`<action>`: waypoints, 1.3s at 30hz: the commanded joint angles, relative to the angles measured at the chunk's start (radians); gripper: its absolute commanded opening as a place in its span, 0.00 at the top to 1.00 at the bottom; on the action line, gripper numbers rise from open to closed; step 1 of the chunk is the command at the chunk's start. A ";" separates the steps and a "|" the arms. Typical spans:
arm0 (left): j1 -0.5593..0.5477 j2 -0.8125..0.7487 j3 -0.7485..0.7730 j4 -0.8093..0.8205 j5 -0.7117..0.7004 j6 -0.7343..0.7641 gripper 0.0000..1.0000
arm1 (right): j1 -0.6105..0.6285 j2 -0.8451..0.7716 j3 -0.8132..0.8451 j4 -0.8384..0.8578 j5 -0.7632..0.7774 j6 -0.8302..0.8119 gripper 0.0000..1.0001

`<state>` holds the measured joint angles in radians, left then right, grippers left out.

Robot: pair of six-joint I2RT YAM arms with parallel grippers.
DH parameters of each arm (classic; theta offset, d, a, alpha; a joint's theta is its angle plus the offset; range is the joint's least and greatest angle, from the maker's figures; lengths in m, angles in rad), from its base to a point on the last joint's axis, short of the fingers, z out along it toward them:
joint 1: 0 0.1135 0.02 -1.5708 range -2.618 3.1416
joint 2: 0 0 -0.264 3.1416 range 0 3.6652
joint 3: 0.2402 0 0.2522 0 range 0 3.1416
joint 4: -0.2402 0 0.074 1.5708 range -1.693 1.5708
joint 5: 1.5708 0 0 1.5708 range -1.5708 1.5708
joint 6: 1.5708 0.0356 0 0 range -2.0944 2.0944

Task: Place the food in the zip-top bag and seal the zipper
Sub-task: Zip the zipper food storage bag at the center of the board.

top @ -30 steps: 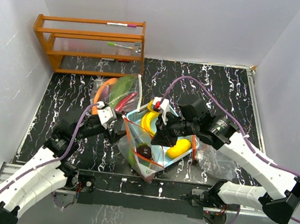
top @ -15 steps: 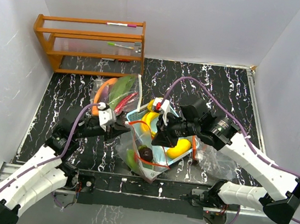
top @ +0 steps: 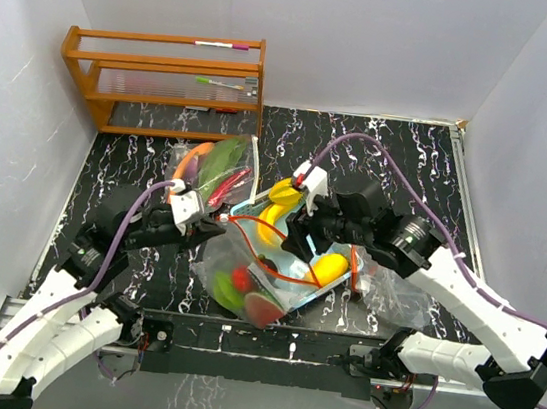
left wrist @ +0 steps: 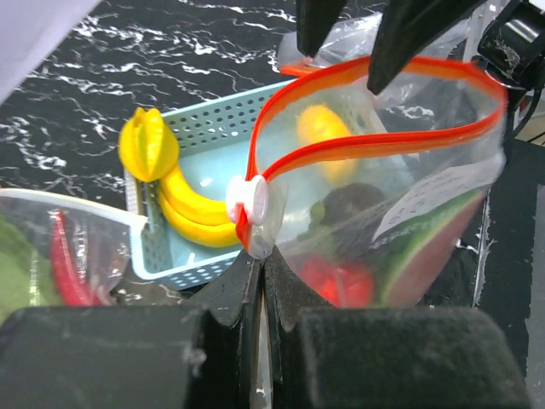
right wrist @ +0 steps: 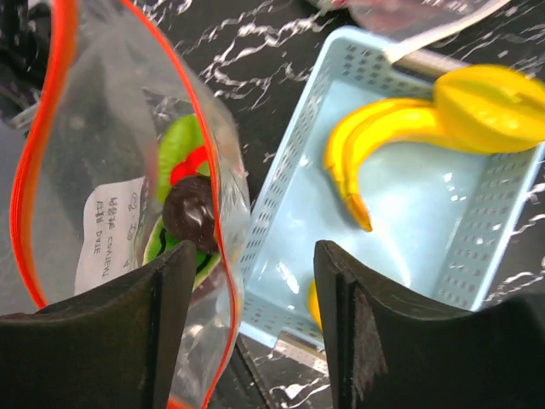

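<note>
1. Bag (top: 236, 256): mouth open, overlapping the basket's (right wrist: 281, 223) near side; holds a watermelon slice (top: 262, 310), an aubergine (right wrist: 189, 213), and red and green pieces.
2. Bananas (right wrist: 375, 141), mango (top: 330, 267): inside the basket.
3. Left gripper (left wrist: 260, 268): jaws closed on the bag's corner, just below the slider (left wrist: 248, 200).
4. Right gripper (right wrist: 251, 256): jaws partly apart, straddling the bag's rim (right wrist: 223, 274) beside the basket, gripping nothing.

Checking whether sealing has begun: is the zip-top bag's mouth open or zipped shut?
Open: on the zip-top bag, the orange zipper rim spreads in a wide loop, white slider at one end.
</note>
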<state>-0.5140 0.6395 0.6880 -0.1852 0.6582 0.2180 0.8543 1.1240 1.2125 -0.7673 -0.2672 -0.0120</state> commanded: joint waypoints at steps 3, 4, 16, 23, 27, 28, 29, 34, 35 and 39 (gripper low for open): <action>0.003 -0.045 0.167 -0.241 -0.044 0.103 1.00 | -0.005 -0.089 0.065 0.137 0.056 -0.034 0.38; 0.003 -0.042 0.178 -0.258 -0.037 0.115 1.00 | -0.004 -0.083 0.087 0.140 0.027 -0.047 0.38; 0.003 -0.034 0.180 -0.280 0.024 0.147 1.00 | -0.005 0.103 0.279 0.197 -0.355 -0.195 0.36; 0.003 -0.026 0.188 -0.280 0.034 0.141 1.00 | 0.000 0.181 0.287 0.301 -0.439 -0.203 0.36; 0.003 -0.021 0.196 -0.282 0.037 0.143 1.00 | 0.004 0.204 0.310 0.349 -0.501 -0.218 0.36; 0.004 -0.021 0.199 -0.283 0.038 0.143 1.00 | 0.005 0.215 0.324 0.349 -0.514 -0.224 0.36; 0.003 -0.021 0.201 -0.284 0.038 0.142 1.00 | 0.008 0.224 0.337 0.349 -0.528 -0.229 0.36; 0.003 -0.016 0.216 -0.284 0.027 0.142 1.00 | 0.025 0.298 0.411 0.288 -0.594 -0.264 0.40; 0.003 -0.015 0.219 -0.284 0.026 0.143 1.00 | 0.033 0.311 0.422 0.273 -0.592 -0.271 0.41; 0.004 -0.007 0.229 -0.284 0.026 0.142 1.00 | 0.078 0.333 0.419 0.264 -0.516 -0.286 0.40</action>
<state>-0.5140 0.6262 0.8703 -0.4744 0.6659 0.3561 0.8928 1.4429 1.5974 -0.5045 -0.8097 -0.2626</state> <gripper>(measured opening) 0.009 0.596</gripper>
